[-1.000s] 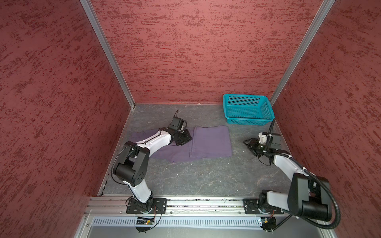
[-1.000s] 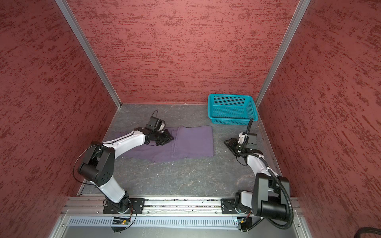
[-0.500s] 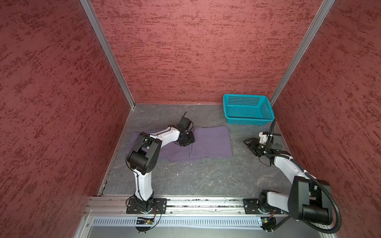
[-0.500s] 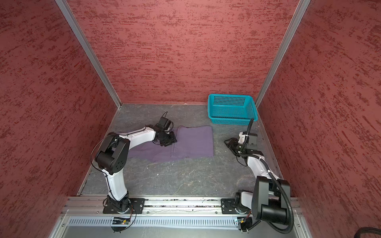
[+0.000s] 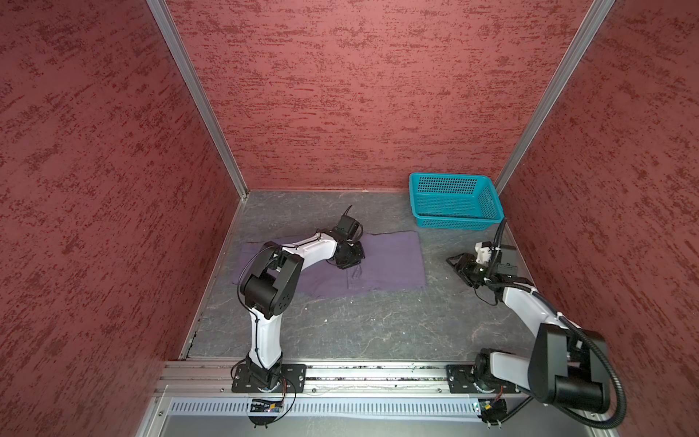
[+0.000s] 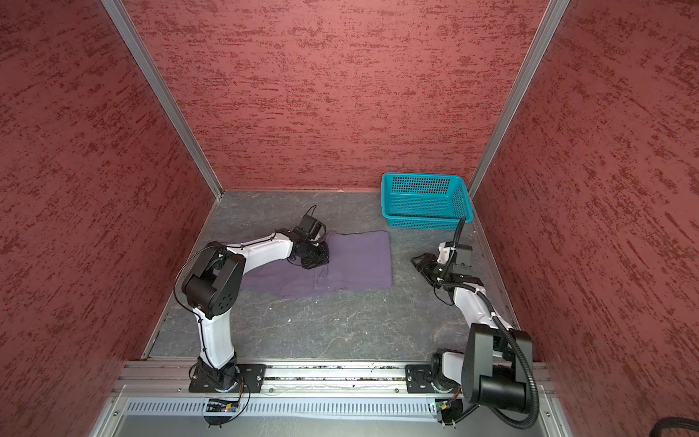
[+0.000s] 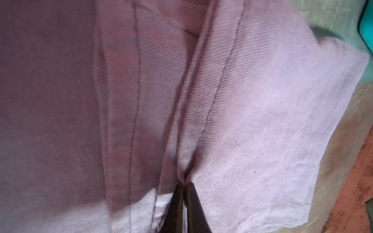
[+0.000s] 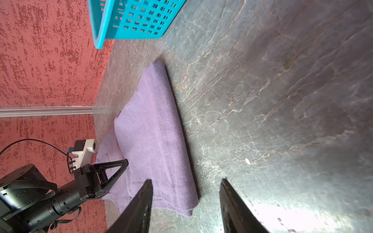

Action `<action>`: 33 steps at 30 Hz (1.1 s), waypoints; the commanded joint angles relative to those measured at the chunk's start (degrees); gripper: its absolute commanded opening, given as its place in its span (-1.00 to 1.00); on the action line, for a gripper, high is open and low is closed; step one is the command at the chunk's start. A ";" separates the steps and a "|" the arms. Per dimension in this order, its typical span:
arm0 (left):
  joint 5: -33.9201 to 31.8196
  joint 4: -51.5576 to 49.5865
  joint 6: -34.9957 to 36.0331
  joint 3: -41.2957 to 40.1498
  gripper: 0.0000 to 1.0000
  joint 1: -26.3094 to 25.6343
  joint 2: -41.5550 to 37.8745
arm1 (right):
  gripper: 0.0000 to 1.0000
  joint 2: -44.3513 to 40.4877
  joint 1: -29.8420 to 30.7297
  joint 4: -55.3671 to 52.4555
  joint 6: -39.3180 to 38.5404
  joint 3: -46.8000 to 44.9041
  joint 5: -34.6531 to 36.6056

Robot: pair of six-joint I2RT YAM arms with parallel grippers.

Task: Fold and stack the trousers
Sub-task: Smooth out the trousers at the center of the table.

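Dusty-purple soft cloth trousers [image 5: 386,261] lay folded on the grey counter [image 5: 359,321].
The left wrist view showed the left jaws pinching the cloth, left arm [image 5: 314,249] stretched low over it; right jaws stood apart, empty, near its edge.

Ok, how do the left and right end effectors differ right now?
The left end effector is shut, pinching a ridge of the trousers; the right end effector is open and holds nothing. The left one sits on the cloth near its middle; the right one hangs beside the trousers' end, over the table. Both are black and taper to a tip.
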 commanded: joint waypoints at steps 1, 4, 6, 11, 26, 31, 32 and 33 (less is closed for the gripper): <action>0.54 -1.08 0.43 1.50 -1.00 0.07 -1.31 | 0.07 -0.16 -0.38 0.32 -0.37 -0.65 -0.30; 1.23 -2.35 0.60 2.01 -1.00 0.16 -4.05 | 0.07 -0.16 -0.33 0.35 -0.50 -0.78 -0.34; 0.57 -4.51 0.70 2.59 -1.00 0.35 -5.97 | 0.07 -0.21 -0.35 0.43 -0.56 -0.88 -0.43; -0.57 -8.96 0.27 2.12 -1.00 0.78 -10.69 | 0.06 -0.27 -0.34 1.08 -0.24 -1.59 -0.65; 0.74 -12.46 -3.48 -0.67 0.04 -2.07 -4.88 | 0.06 -0.16 -0.39 1.24 -0.32 -1.82 -0.89; -1.82 -13.72 -3.33 -1.68 -0.04 -1.40 -8.73 | 0.07 -0.18 -0.39 0.69 -0.98 -1.87 -0.26; -2.01 -13.78 -3.32 -2.10 -0.12 -1.42 -9.41 | 0.07 -0.02 -0.35 0.88 -0.98 -1.92 -0.33; -1.97 -13.54 -3.39 -2.57 -0.20 -1.41 -9.92 | 0.07 0.30 -0.35 1.18 -0.94 -1.94 -0.52</action>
